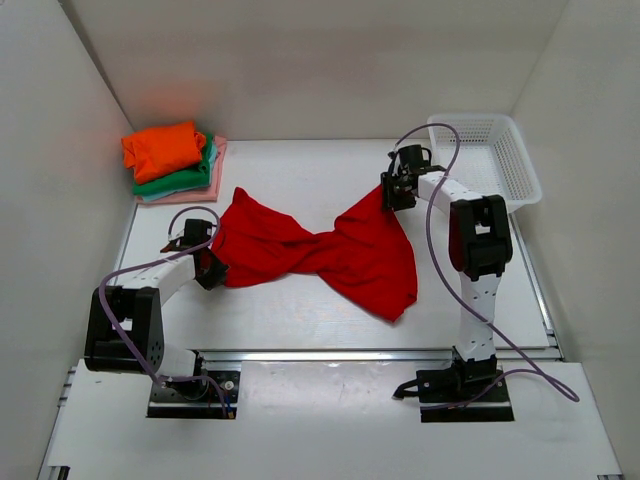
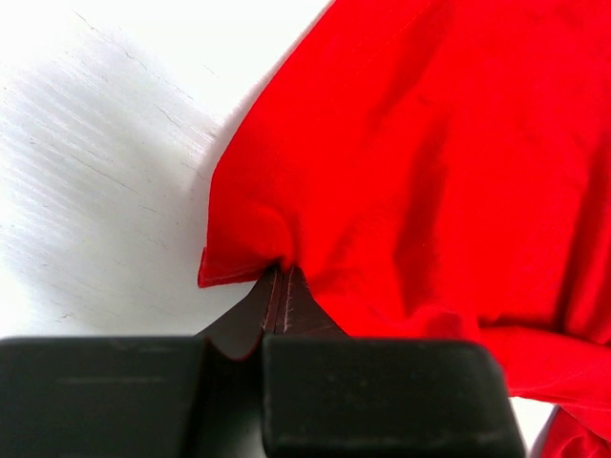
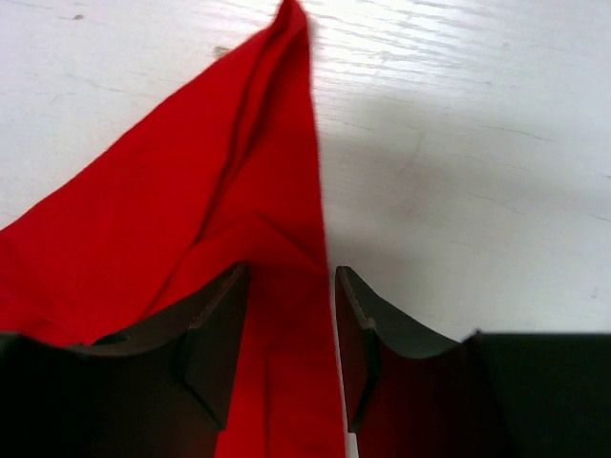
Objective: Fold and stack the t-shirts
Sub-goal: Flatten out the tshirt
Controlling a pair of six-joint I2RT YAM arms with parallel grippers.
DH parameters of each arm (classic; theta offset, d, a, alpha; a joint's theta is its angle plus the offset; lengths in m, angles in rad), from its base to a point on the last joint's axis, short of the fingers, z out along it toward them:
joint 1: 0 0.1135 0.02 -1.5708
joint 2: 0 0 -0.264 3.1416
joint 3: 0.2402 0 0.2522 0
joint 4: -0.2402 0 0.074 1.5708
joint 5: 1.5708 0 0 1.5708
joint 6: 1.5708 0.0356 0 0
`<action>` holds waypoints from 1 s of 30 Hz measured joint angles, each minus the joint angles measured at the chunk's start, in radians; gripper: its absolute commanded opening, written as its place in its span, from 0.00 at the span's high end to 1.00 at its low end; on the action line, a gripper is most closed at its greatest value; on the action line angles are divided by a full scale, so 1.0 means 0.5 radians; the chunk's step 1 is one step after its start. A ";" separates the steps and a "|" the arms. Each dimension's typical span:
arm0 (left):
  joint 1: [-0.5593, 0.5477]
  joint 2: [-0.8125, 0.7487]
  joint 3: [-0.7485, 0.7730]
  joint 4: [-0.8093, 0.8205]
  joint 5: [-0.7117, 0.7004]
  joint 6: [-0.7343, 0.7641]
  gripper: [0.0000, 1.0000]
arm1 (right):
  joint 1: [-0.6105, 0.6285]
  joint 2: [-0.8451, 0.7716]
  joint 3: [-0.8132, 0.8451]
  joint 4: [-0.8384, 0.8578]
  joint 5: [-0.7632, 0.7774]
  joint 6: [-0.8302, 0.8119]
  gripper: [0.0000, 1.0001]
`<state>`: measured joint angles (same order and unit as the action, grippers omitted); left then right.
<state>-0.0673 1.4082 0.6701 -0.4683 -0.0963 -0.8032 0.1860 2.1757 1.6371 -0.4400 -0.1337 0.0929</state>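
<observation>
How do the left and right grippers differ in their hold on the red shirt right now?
The left gripper is shut, pinching the hem of the red shirt; the right gripper has its jaws apart, cloth running between them. The left gripper is at the shirt's left end; the right gripper at its far right corner, near the basket. Both meet the same shirt.

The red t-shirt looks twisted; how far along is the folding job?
Done: a folded orange cloth shirt, green shirt and pale pink shirt sit stacked in the far left corner. In hand: the large red shirt lies twisted, the left gripper shut on its edge, the right gripper open around another corner. Left: folding it and adding it to the stack.
</observation>
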 measured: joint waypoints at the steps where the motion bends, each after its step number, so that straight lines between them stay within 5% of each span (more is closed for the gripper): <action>1: 0.001 0.000 0.000 0.000 0.001 0.002 1.00 | 0.008 0.000 0.000 0.000 -0.002 -0.002 0.63; 3: 0.000 0.001 -0.001 0.002 0.001 0.004 1.00 | 0.018 0.002 0.000 0.001 -0.009 -0.007 0.66; 7: 0.001 0.002 -0.001 0.003 0.004 0.005 1.00 | 0.025 0.004 0.000 0.002 -0.038 -0.029 1.00; 17: 0.017 0.126 0.187 -0.121 0.068 -0.003 1.00 | -0.026 -0.049 0.195 -0.138 -0.022 -0.047 1.00; 18: 0.026 0.156 0.258 -0.146 0.084 -0.008 1.00 | -0.047 -0.087 0.213 -0.155 -0.022 -0.048 0.94; 24: 0.027 0.211 0.604 -0.103 0.192 -0.047 1.00 | -0.256 -0.539 0.158 -0.123 -0.059 -0.068 1.00; 30: 0.027 0.201 0.549 -0.065 0.280 -0.076 1.00 | -0.314 -0.906 -0.121 -0.010 -0.111 -0.072 0.95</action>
<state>-0.0540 1.5085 0.9447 -0.5007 0.0437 -0.8410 0.0288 1.7226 1.5764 -0.4450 -0.1894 0.0566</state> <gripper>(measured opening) 0.022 0.050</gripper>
